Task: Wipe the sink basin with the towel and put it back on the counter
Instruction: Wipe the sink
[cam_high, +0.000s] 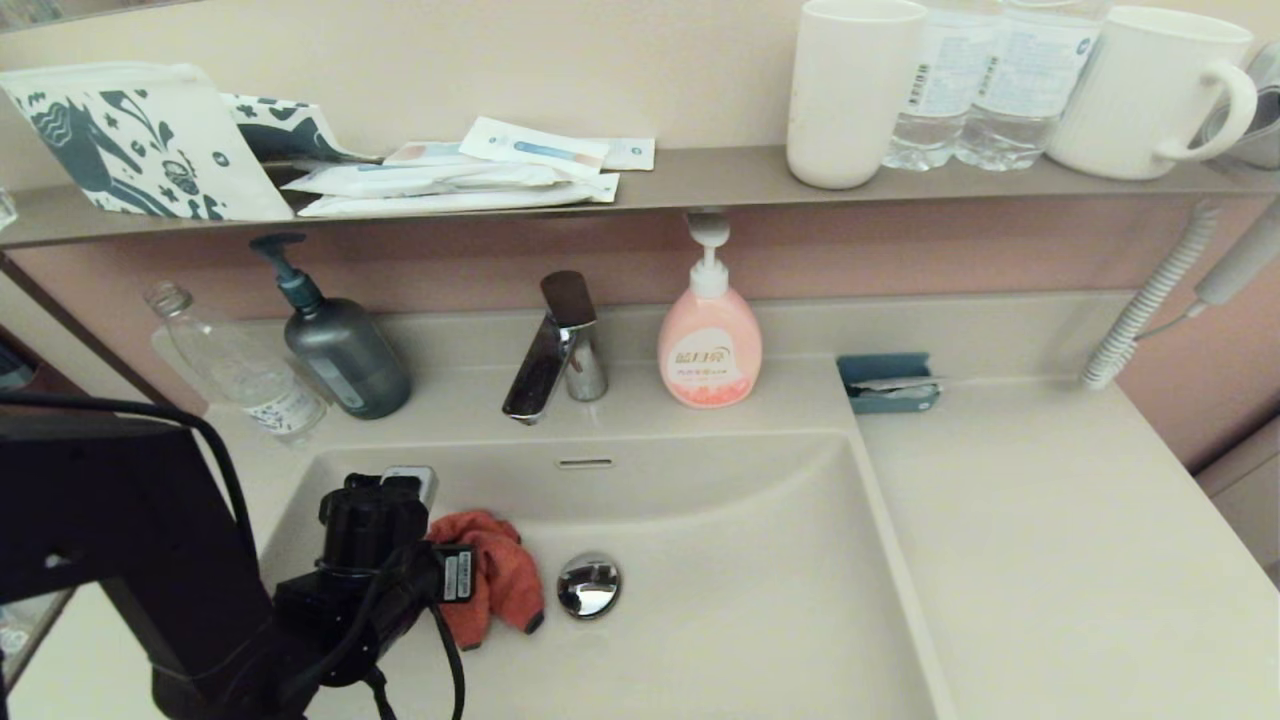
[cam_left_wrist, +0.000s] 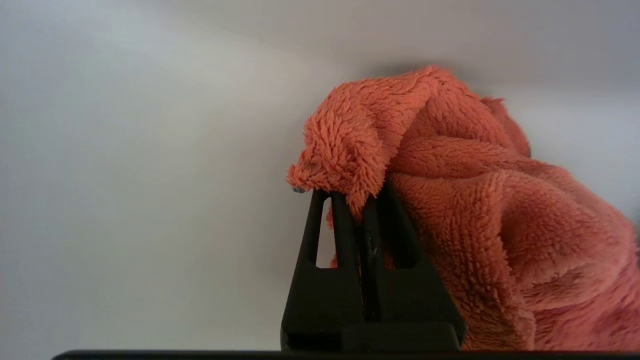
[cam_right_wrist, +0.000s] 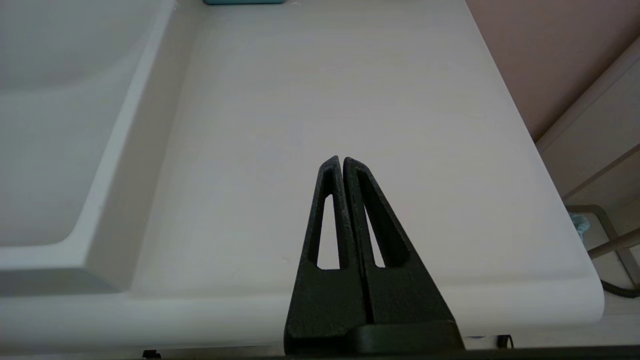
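The orange-red towel (cam_high: 498, 575) hangs bunched in the left part of the sink basin (cam_high: 740, 610), just left of the chrome drain plug (cam_high: 589, 585). My left gripper (cam_left_wrist: 357, 197) is shut on a fold of the towel (cam_left_wrist: 475, 200), which drapes over the fingertips and down one side; in the head view the fingers are hidden behind the wrist (cam_high: 375, 560). The basin wall (cam_left_wrist: 125, 175) fills the rest of that view. My right gripper (cam_right_wrist: 342, 162) is shut on nothing, hovering over the counter (cam_right_wrist: 320, 100) to the right of the basin. The counter (cam_high: 1050, 540) lies bare.
A chrome faucet (cam_high: 555, 350) and pink soap bottle (cam_high: 710, 340) stand behind the basin. A dark pump bottle (cam_high: 340, 345) and a clear bottle (cam_high: 240, 370) sit at the back left. A teal holder (cam_high: 888, 383) rests at the counter's back. A shelf (cam_high: 700, 175) above carries cups and packets.
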